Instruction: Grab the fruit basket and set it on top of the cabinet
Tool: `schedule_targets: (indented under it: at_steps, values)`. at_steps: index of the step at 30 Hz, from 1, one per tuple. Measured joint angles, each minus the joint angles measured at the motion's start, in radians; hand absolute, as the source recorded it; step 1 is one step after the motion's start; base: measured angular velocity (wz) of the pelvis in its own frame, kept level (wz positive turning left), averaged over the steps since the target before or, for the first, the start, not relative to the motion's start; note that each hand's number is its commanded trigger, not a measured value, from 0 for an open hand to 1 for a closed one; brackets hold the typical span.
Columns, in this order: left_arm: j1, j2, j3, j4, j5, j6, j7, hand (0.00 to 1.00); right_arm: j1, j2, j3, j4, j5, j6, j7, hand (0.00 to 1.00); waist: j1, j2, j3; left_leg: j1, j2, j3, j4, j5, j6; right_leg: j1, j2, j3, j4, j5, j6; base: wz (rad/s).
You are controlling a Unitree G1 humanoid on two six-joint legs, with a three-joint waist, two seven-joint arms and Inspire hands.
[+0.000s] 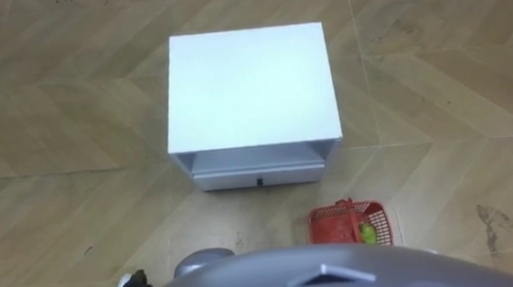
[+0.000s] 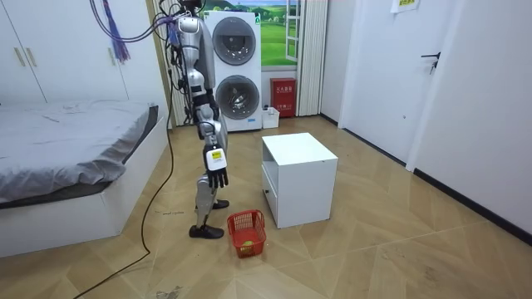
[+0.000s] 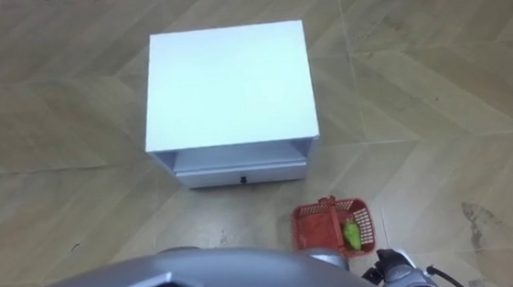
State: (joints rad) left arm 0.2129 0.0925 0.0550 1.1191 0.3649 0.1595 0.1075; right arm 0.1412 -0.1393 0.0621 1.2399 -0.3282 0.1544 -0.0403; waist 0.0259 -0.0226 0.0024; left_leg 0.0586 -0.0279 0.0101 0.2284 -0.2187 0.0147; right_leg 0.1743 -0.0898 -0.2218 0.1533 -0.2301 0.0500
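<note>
A: Fingers (image 2: 218, 184), state?
B: Right hand (image 2: 216, 172) is seen in the room view, hung at the robot's side. The fingers are straight and relaxed, pointed down, and nothing is held. Part of the left hand (image 1: 128, 286) is glimpsed at the lower left edge of the left eye view; its state cannot be told.

A: Task object?
B: A red plastic mesh basket (image 1: 329, 228) is noted on the herringbone wood floor (image 1: 435, 74), below the right hand and apart from it, untouched. A green fruit (image 1: 368, 234) is seen inside.

A: Surroundings?
B: A white box-shaped cabinet (image 1: 250, 84) is placed directly ahead of the robot, with a low drawer (image 1: 259, 175) bearing a small dark knob. The basket is set near the cabinet's front right corner, not touching it. The robot is recorded upright, faced toward the cabinet. A grey-covered bed (image 2: 66, 133) is seen at the room view's left.
</note>
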Motion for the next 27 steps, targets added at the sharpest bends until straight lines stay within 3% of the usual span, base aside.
schedule_targets:
  at_steps: [7, 11, 14, 18, 19, 21, 23, 25, 27]
  values:
    - [-0.008, -0.001, 0.031, 0.005, -0.001, 0.001, 0.001, 0.00, -0.003, -0.002, -0.024, -0.001, 0.006, 0.001, -0.002, 0.00, -0.001, -0.004, -0.0020, -0.016, -0.007, 0.008, 0.026, -0.014, 0.012, -0.015, -0.017, -0.003, 0.048, -0.015, 0.009, 0.01]
    - [-0.032, 0.003, 0.030, 0.032, -0.011, -0.030, 0.001, 0.00, -0.030, -0.008, -0.049, -0.001, 0.011, -0.002, -0.026, 0.00, 0.001, 0.005, 0.0028, -0.057, -0.006, 0.029, 0.070, -0.029, 0.034, -0.104, -0.038, -0.003, 0.192, -0.018, 0.014, 0.04]
    - [-0.072, 0.019, 0.033, 0.052, -0.026, -0.057, -0.001, 0.00, -0.065, -0.012, -0.081, -0.012, 0.047, -0.010, -0.050, 0.00, 0.001, -0.005, 0.0080, -0.149, -0.016, 0.043, 0.160, -0.038, 0.050, -0.205, -0.064, -0.001, 0.288, -0.018, 0.014, 0.09]
    - [-0.102, 0.057, 0.095, 0.092, -0.045, -0.085, 0.003, 0.00, -0.113, -0.011, -0.093, -0.069, 0.125, -0.016, -0.056, 0.00, 0.010, -0.009, 0.0135, -0.290, 0.004, 0.094, 0.235, -0.060, 0.094, -0.320, -0.069, 0.024, 0.340, -0.011, 0.026, -0.13]
    - [-0.104, 0.063, 0.099, 0.099, -0.045, -0.088, 0.007, 0.00, -0.120, -0.011, -0.094, -0.071, 0.140, -0.018, -0.058, 0.00, 0.006, -0.009, 0.0158, -0.312, 0.005, 0.095, 0.251, -0.065, 0.101, -0.344, -0.075, 0.025, 0.406, -0.021, 0.026, 0.18]
    - [-0.087, 0.082, 0.099, 0.105, -0.062, -0.095, 0.016, 0.00, -0.104, -0.013, -0.094, -0.072, 0.206, -0.021, -0.059, 0.00, 0.014, -0.036, 0.0023, -0.379, -0.011, 0.100, 0.307, -0.076, 0.119, -0.386, -0.103, 0.034, 0.713, -0.031, 0.021, 0.16]
    - [-0.099, 0.093, 0.095, 0.118, -0.096, -0.095, 0.018, 0.00, -0.126, -0.017, -0.094, -0.074, 0.255, -0.026, -0.062, 0.00, 0.021, -0.047, -0.0052, -0.455, -0.023, 0.101, 0.377, -0.088, 0.128, -0.376, -0.100, 0.056, 0.866, -0.026, 0.016, 0.00]
    - [-0.125, 0.095, 0.085, 0.136, -0.123, -0.097, 0.019, 0.00, -0.178, -0.022, -0.093, -0.067, 0.313, -0.032, -0.072, 0.00, 0.033, -0.055, -0.0008, -0.568, -0.030, 0.103, 0.475, -0.101, 0.137, -0.349, -0.100, 0.075, 0.929, -0.023, 0.018, 0.10]
    - [-0.178, 0.107, 0.075, 0.143, -0.163, -0.101, 0.023, 0.00, -0.256, -0.021, -0.083, -0.039, 0.369, -0.050, -0.071, 0.00, 0.032, -0.060, 0.0091, -0.733, -0.041, 0.104, 0.629, -0.125, 0.145, -0.311, -0.101, 0.091, 0.940, -0.028, 0.026, 0.28]
